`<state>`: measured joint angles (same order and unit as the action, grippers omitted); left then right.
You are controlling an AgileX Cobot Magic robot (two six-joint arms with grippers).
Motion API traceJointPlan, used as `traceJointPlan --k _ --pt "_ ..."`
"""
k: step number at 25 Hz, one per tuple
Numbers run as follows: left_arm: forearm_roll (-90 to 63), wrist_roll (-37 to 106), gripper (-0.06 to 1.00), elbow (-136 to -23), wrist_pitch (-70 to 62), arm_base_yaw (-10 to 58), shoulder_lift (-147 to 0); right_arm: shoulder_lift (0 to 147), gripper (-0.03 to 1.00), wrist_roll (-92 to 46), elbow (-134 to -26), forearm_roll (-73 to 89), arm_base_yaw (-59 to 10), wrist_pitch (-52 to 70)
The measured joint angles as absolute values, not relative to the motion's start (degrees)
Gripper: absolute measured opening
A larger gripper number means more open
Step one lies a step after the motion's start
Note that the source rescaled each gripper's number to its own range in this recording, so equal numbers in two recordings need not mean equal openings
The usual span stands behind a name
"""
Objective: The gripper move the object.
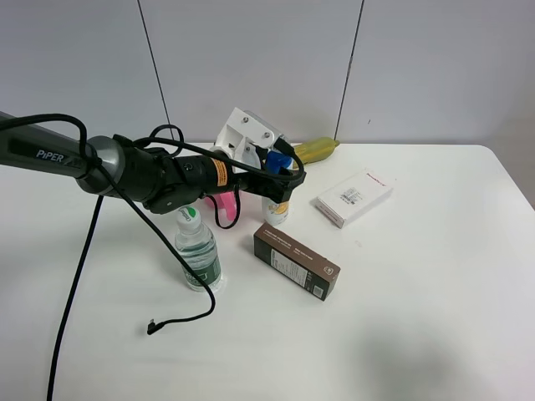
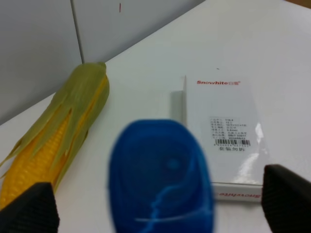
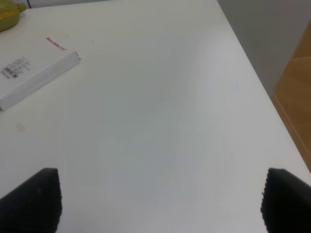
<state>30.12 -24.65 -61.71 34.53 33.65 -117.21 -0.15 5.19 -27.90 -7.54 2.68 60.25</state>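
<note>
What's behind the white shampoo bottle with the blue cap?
An ear of corn lies behind the shampoo bottle. In the high view the left gripper hides part of it.

White shampoo bottle (image 1: pixel 277 210) with blue cap (image 2: pixel 163 179), brown carton (image 1: pixel 297 261), yellow-green corn (image 2: pixel 58 136), white table (image 1: pixel 418 292).

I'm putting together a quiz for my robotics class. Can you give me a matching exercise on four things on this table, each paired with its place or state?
Things
1. shampoo bottle
2. water bottle
3. brown box
4. corn cob

Places or states
A. lying farthest back
B. standing between the open fingers of the left hand
C. lying flat, printed label on the side
D. standing free, green label

Pairs: 1-B, 2-D, 3-C, 4-A
</note>
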Motion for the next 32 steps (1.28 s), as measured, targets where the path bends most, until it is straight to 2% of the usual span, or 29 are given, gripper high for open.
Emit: traceJointPlan --k 8,17,23,32 --pt "29.74 -24.69 0.74 -61.71 29.68 33.65 -109.39 -0.15 1.00 5.19 -27.90 -7.54 2.68 60.25" --pt "20.89 -24.69 0.74 -61.66 4.05 31.22 -88.38 -0.15 1.00 5.19 -27.90 -7.54 2.68 60.25" --pt "18.18 -21.99 0.74 -61.66 -11.38 22.78 -77.86 -0.15 1.00 5.19 -27.90 -7.54 2.68 60.25" --pt "16.46 -14.21 0.74 -61.66 -18.17 1.20 -69.74 -0.15 1.00 5.19 -27.90 -7.54 2.68 60.25"
